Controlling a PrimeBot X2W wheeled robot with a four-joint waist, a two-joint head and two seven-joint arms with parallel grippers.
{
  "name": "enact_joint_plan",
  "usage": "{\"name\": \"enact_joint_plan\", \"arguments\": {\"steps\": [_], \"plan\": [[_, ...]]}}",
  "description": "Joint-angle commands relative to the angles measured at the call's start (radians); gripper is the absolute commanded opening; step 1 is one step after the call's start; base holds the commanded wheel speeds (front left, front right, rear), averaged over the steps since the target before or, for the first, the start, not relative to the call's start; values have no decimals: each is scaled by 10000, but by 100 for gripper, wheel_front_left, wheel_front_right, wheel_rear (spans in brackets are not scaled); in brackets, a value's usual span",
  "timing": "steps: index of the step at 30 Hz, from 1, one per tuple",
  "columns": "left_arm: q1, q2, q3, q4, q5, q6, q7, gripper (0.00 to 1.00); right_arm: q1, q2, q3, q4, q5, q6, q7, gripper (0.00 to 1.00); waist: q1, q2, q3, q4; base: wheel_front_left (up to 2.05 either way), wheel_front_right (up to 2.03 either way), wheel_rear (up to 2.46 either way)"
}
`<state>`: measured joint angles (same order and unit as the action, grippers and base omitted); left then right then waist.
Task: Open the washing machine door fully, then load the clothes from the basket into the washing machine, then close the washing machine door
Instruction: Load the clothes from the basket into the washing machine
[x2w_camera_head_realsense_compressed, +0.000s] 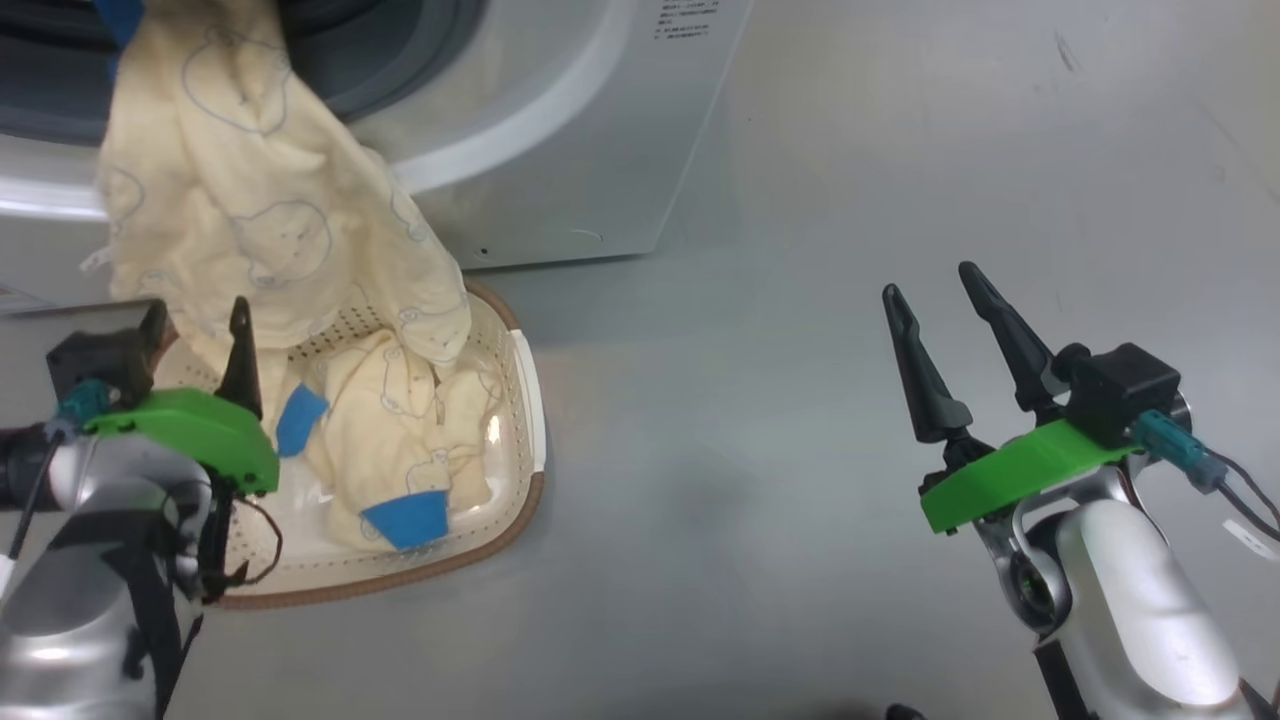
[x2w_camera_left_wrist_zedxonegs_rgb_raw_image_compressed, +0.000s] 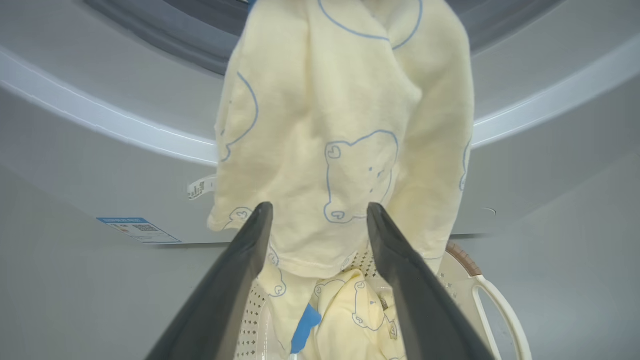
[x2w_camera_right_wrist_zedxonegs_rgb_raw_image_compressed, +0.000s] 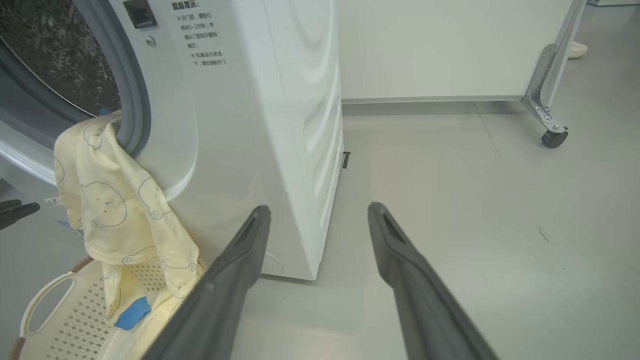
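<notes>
A pale cream garment with bear prints (x2w_camera_head_realsense_compressed: 250, 200) hangs out of the washing machine (x2w_camera_head_realsense_compressed: 560, 130) mouth, over the grey gasket, with its lower end in the basket (x2w_camera_head_realsense_compressed: 525, 400). A second cream garment with blue cuffs (x2w_camera_head_realsense_compressed: 400, 450) lies in the basket. My left gripper (x2w_camera_head_realsense_compressed: 197, 325) stands open just in front of the hanging garment (x2w_camera_left_wrist_zedxonegs_rgb_raw_image_compressed: 345, 150), holding nothing; its fingertips (x2w_camera_left_wrist_zedxonegs_rgb_raw_image_compressed: 262, 215) flank the cloth's lower hem without closing on it. My right gripper (x2w_camera_head_realsense_compressed: 930, 282) is open and empty over bare floor to the right of the machine (x2w_camera_right_wrist_zedxonegs_rgb_raw_image_compressed: 280, 125). The washing machine door is out of view.
The steel drum (x2w_camera_right_wrist_zedxonegs_rgb_raw_image_compressed: 55, 55) is visible behind the hanging garment (x2w_camera_right_wrist_zedxonegs_rgb_raw_image_compressed: 115, 210). A small blue sticker (x2w_camera_left_wrist_zedxonegs_rgb_raw_image_compressed: 137, 230) sits low on the machine front. A metal frame leg on a caster (x2w_camera_right_wrist_zedxonegs_rgb_raw_image_compressed: 550, 135) stands at the far right, with a pale shoe (x2w_camera_right_wrist_zedxonegs_rgb_raw_image_compressed: 580, 49) beyond it. Grey floor (x2w_camera_head_realsense_compressed: 850, 200) lies right of the machine.
</notes>
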<state>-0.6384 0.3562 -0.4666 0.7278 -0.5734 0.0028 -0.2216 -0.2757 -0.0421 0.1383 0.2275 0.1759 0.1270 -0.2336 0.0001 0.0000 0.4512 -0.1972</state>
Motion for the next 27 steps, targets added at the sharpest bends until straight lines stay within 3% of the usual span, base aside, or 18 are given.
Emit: {"name": "enact_joint_plan", "arguments": {"steps": [1,13,27], "plan": [[-516,334,296,78,-23,-134,-160,100,-205,-81,222,-333,102,37,-148,100,-1,0,422,-264,0,0,0],[-2516,322,5,2185,30,-1031,-193,100,-779,-81,456,-318,428,37,-268,100,-1,0,1568,-714,0,0,0],[-3829,297,-331,3744,-173,-1280,343,100,-1047,-81,645,-453,787,37,-280,100,-1,0,2064,-963,0,0,0]]}}
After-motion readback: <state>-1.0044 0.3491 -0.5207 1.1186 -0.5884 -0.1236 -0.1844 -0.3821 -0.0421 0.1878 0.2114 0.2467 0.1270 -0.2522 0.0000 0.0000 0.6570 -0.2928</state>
